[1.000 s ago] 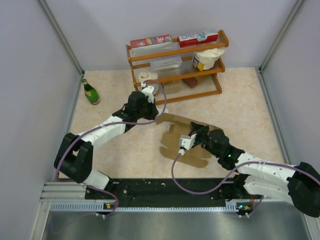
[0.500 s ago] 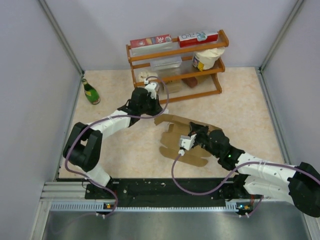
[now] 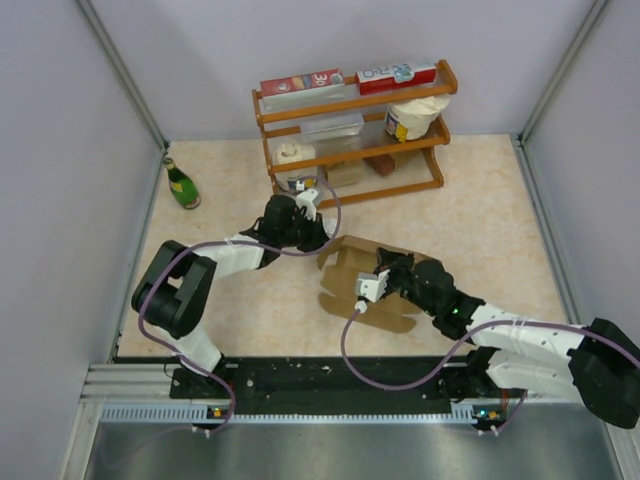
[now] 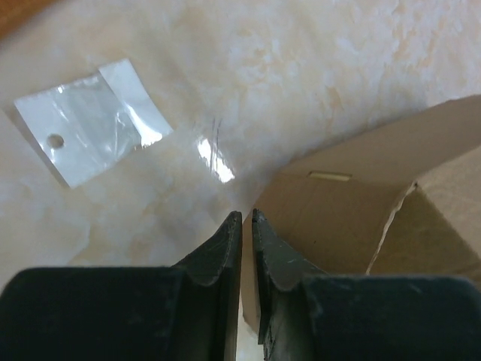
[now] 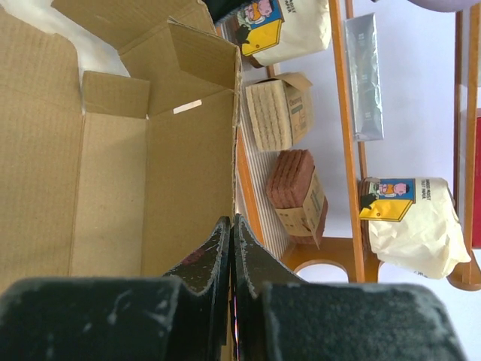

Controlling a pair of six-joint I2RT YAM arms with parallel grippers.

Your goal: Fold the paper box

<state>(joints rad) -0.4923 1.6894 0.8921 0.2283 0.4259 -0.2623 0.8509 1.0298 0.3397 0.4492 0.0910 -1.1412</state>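
Presently, the paper box [image 3: 362, 278] is standing half-raised mid-surface [image 3: 480, 220], the right gripper [image 5: 230, 226] is pinching its upright wall, and the left gripper [image 4: 246, 222], jaws nearly closed beside the far-left corner, is best nudging inward squarely.

left red carton [image 3: 300, 84] atop the rack [image 3: 350, 104] — "30", other print too small to read

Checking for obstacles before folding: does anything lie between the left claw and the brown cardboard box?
Nothing visible does. The left claw is right at the paper box's raised flap edge. A clear plastic scrap lies on the table off to one side, not between them.
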